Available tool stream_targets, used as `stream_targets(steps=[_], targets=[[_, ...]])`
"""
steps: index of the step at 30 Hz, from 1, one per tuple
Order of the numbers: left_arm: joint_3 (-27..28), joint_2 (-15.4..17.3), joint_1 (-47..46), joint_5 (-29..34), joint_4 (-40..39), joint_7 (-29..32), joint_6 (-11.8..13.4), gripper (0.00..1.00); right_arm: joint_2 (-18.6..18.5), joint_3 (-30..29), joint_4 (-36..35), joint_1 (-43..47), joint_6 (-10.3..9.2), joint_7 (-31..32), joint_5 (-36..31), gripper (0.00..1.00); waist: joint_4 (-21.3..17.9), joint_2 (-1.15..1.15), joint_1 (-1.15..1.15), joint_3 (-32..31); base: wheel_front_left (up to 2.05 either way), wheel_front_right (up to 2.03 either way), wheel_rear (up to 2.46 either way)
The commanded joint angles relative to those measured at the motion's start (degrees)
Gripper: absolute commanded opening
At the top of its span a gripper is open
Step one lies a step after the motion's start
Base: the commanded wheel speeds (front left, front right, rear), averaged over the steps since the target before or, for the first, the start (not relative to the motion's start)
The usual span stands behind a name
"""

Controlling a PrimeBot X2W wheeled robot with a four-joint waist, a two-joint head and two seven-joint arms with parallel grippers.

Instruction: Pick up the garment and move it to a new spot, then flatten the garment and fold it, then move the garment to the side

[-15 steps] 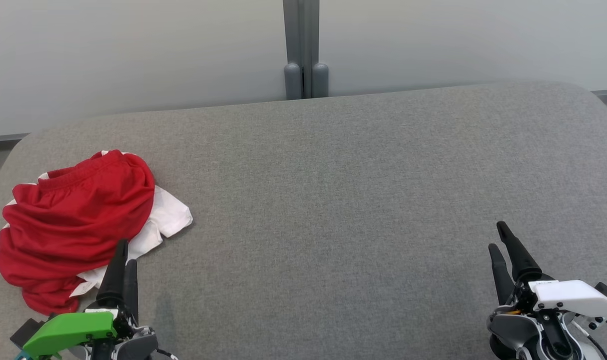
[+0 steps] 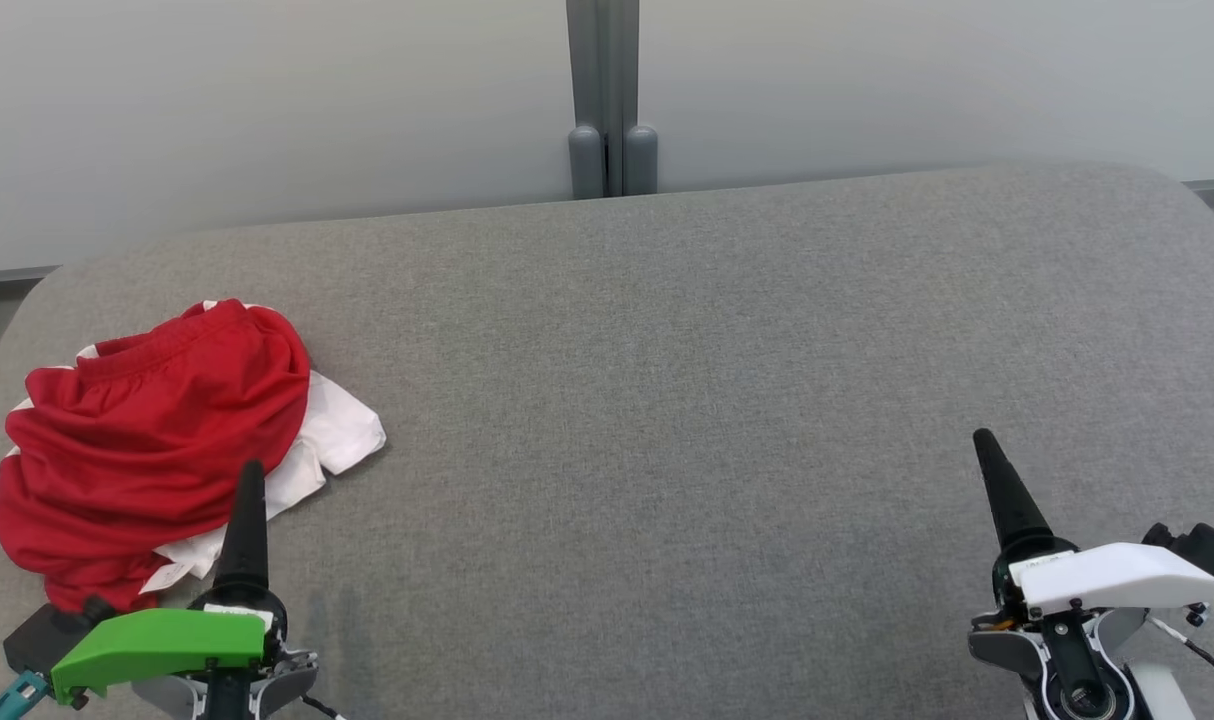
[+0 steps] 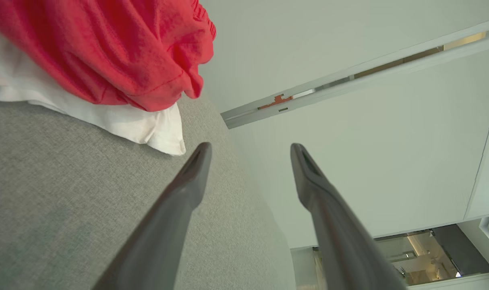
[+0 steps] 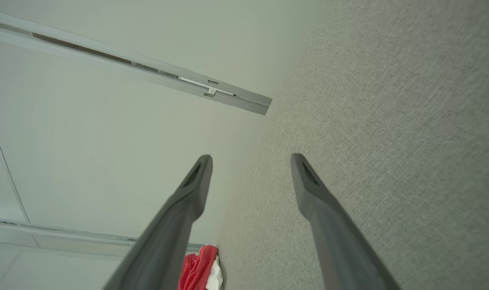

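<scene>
While one crumpled garment (image 2: 157, 430) lies on the grey surface (image 2: 667, 400), left hand (image 3: 249, 146) and right hand (image 4: 250, 156) both gape empty.

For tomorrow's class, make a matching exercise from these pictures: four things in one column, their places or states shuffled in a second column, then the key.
Column one
1. red and white garment
2. left gripper
3. right gripper
4. grey post

Column two
A. open, at the right over the bare grey surface
B. crumpled at the left end
C. upright behind the far edge, centre
D. open, near the white cloth edge

Pairs: 1-B, 2-D, 3-A, 4-C
</scene>
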Motion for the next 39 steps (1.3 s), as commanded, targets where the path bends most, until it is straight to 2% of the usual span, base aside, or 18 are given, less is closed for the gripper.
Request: stream_targets(steps=[1, 19, 39], targets=[[-0.3, 0.3, -0.2, 3.0, -1.6, -0.7, 0.0, 1.0, -0.3, 0.7, -1.6, -0.3, 0.03, -0.8, -3.0, 1.0, 0.0, 0.0, 0.0, 0.0, 0.0, 0.0, 0.0], [-3.7, 0.4, 2.0, 20.4, -4.9, -4.7, 1.4, 1.0, -0.4, 4.3, -3.3, 1.2, 0.04, -4.8, -18.8, 1.0, 0.2, 0.0, 0.0, -0.5, 0.0, 0.0, 0.0], [-6.7, 0.5, 3.5, 35.6, -6.9, -8.3, 1.2, 1.0, -0.5, 6.6, -5.3, 2.3, 0.05, -8.5, -32.6, 1.0, 0.3, 0.0, 0.0, -0.8, 0.0, 0.0, 0.0]])
